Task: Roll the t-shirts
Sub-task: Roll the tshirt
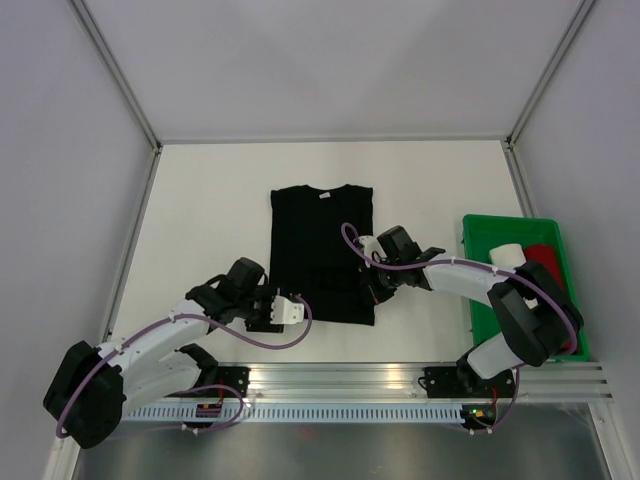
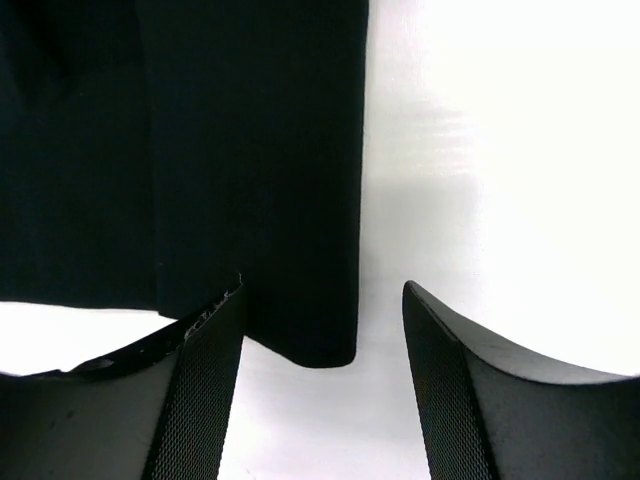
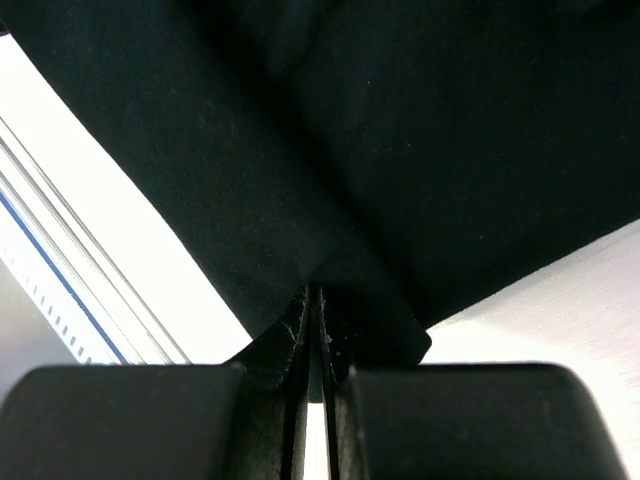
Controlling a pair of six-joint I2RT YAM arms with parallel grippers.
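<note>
Lying flat near the middle of the white table (image 1: 200, 200) is one black shirt (image 1: 320, 250), collar at the far edge with a small white label, hem toward the arms. It looks folded into a narrow rectangle, sleeves not sticking out.

Count of cloth items: three. One black shirt on the table; one white roll (image 1: 505, 254) and one red roll (image 1: 545, 262) inside the single green bin (image 1: 478, 232) at the right side of the table, the white one to the left of the red.

Two arms, two grippers.

Left gripper (image 1: 293, 310): sits at the shirt's near-left corner. Left wrist view shows the two fingers (image 2: 200, 390) spread wide apart, black cloth and a strip of bare table between them. The shirt's corner (image 2: 300, 330) hangs in the gap between the fingers; nothing is clamped.

Right gripper (image 1: 372, 297): sits at the shirt's near-right corner. Right wrist view shows its jaws nearly together, a thin slit between them, with a pinch of black cloth (image 3: 340, 280) caught at the tips. Cloth rises in a small peak there and spreads out beyond. Table rail visible at left of that view.
</note>
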